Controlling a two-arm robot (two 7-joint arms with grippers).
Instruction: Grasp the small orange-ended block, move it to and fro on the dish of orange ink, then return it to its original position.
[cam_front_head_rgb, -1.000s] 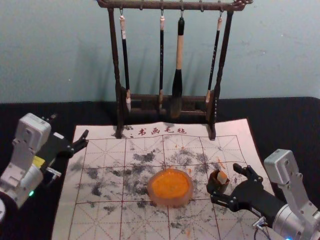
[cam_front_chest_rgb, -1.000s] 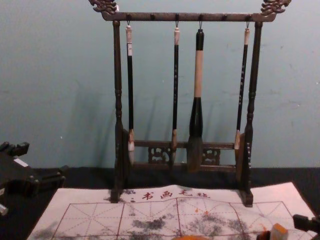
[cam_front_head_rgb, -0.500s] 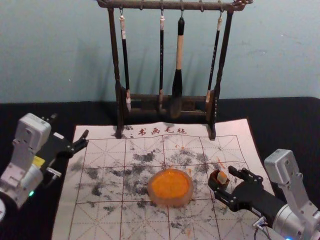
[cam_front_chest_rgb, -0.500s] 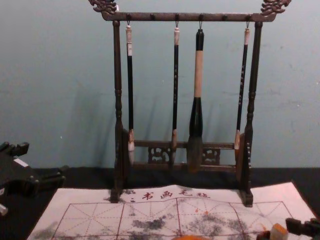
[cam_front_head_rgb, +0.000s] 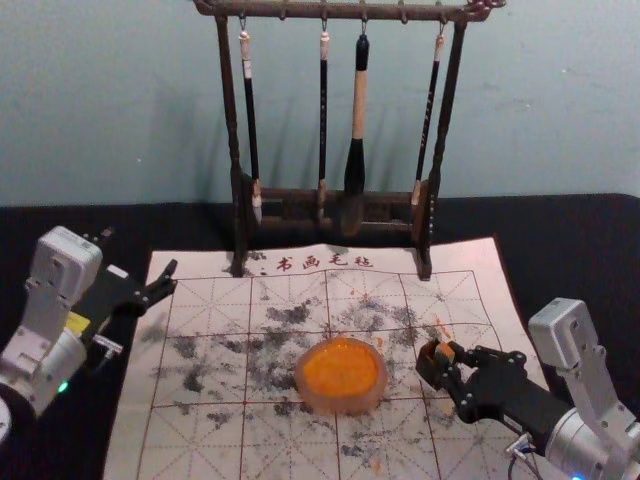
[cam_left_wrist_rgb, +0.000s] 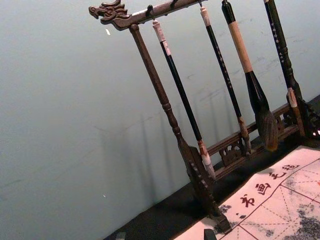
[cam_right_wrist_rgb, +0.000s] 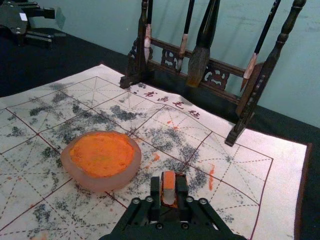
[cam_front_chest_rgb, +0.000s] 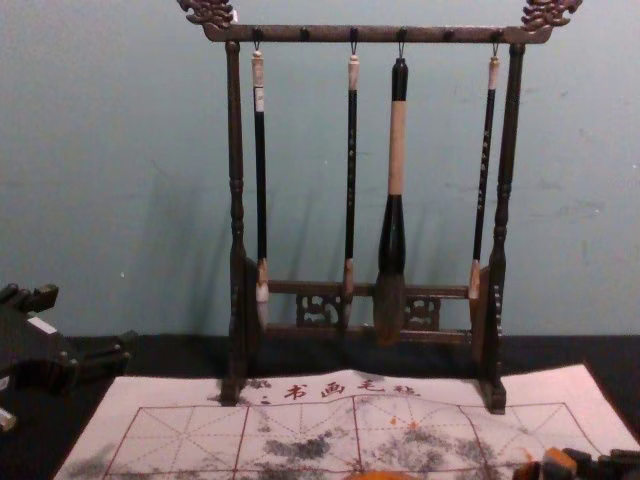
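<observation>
Orange-ended block (cam_right_wrist_rgb: 169, 184) sits in right pincer (cam_front_head_rgb: 446, 359) near dish (cam_front_head_rgb: 342, 404), left pincer (cam_front_head_rgb: 140, 252) opposite

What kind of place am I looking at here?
Probably a spot set up for Chinese calligraphy or ink painting, though the room's wider use is unclear. A rack hung with brushes, an ink-stained, gridded mat with Chinese characters, and a dish of orange ink suggest it.

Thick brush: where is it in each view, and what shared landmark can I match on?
Head view: thick brush, right of centre, upper half.
Chest view: thick brush, right of centre.
Left wrist view: thick brush between slim brushes, pale band visible.
Right wrist view: thick brush between slim brushes, upper end cut off.
Landmark: the dark rack it hangs from.
</observation>
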